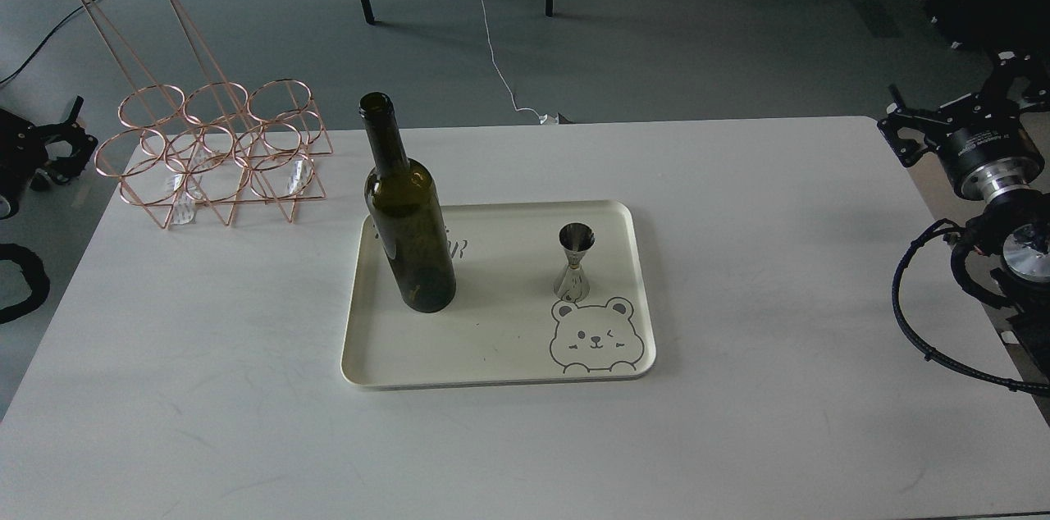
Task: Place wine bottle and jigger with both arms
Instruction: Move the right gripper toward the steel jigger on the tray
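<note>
Bottle (408, 212) and jigger (575, 262) both stood upright on the tray (492, 364), apart, so placing looked finished; left gripper (61, 144) and right gripper (906, 130) held nothing, fingers open, retreat seemingly next.

A tall dark olive-green glass wine bottle (408, 216) stands upright on the left part of a cream rectangular tray (426, 368) in the middle of my white table (738, 438). A small shiny steel hourglass jigger (575, 261) stands upright on the tray's right part, well apart from the bottle, just above a printed bear face (595, 337). A rose-gold wire bottle rack (209, 147) sits at the table's far left corner. My left gripper (57, 144) hangs off the table's left edge, my right gripper (910, 134) at the right edge; both are open.
</note>
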`<state>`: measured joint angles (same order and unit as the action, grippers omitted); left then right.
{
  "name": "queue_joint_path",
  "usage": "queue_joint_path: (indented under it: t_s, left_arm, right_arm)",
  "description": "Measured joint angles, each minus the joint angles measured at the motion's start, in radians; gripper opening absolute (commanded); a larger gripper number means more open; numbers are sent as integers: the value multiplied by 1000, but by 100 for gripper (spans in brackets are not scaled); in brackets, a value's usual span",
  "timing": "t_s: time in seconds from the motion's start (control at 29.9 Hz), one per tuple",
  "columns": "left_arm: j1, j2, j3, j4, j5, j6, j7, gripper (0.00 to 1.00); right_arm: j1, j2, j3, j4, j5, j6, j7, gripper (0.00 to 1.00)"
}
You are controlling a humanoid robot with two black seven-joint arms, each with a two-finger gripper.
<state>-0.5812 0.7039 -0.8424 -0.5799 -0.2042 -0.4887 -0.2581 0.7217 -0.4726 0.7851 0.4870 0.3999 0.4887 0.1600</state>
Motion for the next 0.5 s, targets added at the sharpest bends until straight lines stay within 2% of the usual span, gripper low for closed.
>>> queue_joint_path:
  t_s: [0.33,0.5]
  left_arm:
    - [-2,-30,3,3,10,0,-5,99]
    - [-6,-32,-8,5,1,0,-11,99]
  right_arm:
    - [3,-5,-44,6,-6,0,0,100]
    - [-2,-42,-52,78,-107,0,3,99]
